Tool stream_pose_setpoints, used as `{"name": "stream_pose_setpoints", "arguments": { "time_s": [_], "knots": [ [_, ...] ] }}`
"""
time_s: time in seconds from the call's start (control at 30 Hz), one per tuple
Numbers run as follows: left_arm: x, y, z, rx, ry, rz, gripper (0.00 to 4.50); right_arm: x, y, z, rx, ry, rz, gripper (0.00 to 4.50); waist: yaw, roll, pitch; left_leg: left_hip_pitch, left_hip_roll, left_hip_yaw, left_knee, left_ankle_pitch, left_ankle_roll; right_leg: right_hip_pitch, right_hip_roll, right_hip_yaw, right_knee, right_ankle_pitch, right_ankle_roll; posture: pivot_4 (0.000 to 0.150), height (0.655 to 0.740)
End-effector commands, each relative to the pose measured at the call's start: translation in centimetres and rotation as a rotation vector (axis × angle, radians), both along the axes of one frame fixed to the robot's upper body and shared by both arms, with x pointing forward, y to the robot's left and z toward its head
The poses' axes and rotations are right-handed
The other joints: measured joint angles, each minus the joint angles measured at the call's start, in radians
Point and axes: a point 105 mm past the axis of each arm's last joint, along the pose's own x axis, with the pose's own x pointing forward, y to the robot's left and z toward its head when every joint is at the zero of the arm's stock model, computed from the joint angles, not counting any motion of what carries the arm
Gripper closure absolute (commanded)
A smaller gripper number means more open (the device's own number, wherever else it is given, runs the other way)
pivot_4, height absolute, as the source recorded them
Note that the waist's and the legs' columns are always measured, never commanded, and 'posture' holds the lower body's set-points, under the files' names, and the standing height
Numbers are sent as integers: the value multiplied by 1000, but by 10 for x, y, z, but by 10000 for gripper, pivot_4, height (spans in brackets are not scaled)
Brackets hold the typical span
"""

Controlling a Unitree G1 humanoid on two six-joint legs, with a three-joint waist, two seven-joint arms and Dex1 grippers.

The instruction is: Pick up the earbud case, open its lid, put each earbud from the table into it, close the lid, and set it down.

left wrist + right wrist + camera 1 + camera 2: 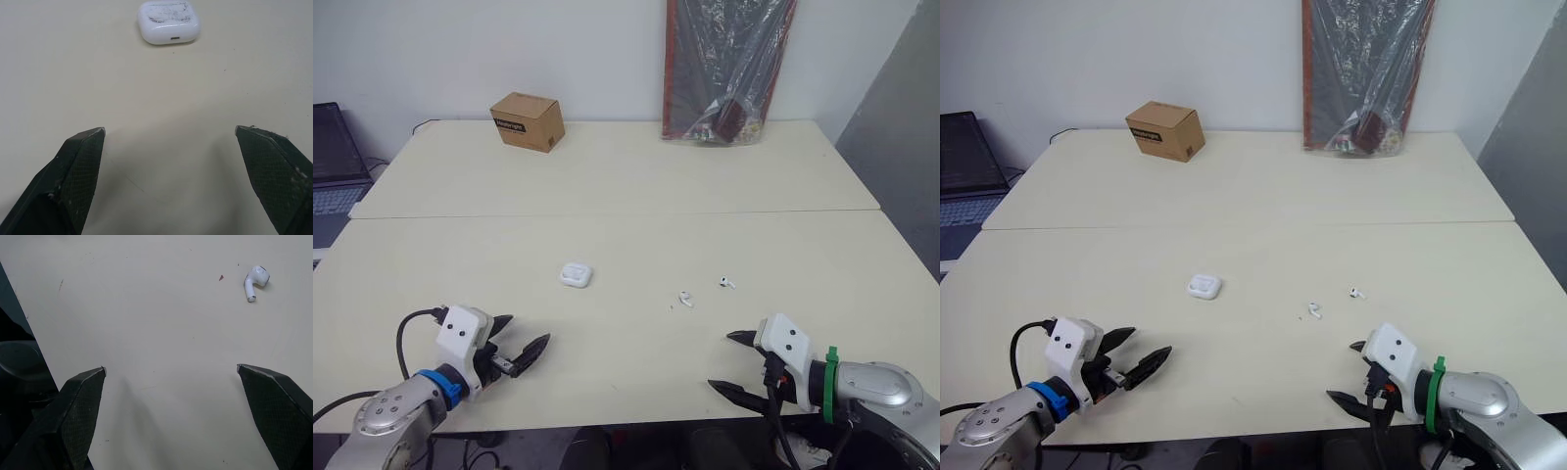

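Left gripper [524,331], spread wide and empty, faces the closed earbud case [576,275], seemingly lined up to grasp it. Right gripper [722,359], equally wide, waits below the nearer earbud [685,298] and farther earbud [726,282], both right of the case.

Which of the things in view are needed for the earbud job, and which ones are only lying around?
Needed: earbud case; earbud nearer the case; earbud farther right.
Only lying around: cardboard box; plastic-wrapped bundle against the wall; laptop beside the table.
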Motion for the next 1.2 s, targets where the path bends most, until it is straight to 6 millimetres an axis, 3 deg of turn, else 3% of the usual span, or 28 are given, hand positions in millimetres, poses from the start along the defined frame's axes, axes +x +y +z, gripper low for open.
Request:
{"name": "stream_pose_setpoints", "arguments": {
  "time_s": [0.03, 0.57, 0.73, 0.9, 1.2],
  "knots": [
    [0, -4, 9, 13, -45, -17, 165, -2, 4, 9, 1, -36, 29, 0, 0, 0, 0, 0, 0, 0, 0, 0, 0, 0, 0, 0, 0, 0, 0, 1500, 7400],
    [6, -19, 20, -42, -92, -15, 165, 6, 6, 25, -3, -108, 68, 0, 0, 0, 0, 0, 0, 0, 0, 0, 0, 0, 0, 0, 0, 1, 2, 1500, 7400],
    [33, -50, 35, -78, -119, -28, 165, 26, 10, 60, 21, -230, 108, 0, 0, 0, 1, 0, 0, 0, 2, 0, 0, 0, 0, 0, 1, 3, 4, 1500, 7400],
    [55, -73, 43, -89, -145, 8, 165, 35, 9, 75, -10, -283, 156, 0, 2, -3, -1, 0, -1, 0, 3, 0, 0, 2, 0, 0, 0, 6, 8, 1500, 7400],
    [80, -76, 34, -66, -125, 164, 165, 43, 17, 96, 21, -349, 192, 0, 2, -3, -1, -2, -1, -1, 1, 0, 0, 0, 0, -1, 0, 5, 7, 1500, 7400]
  ]
}}
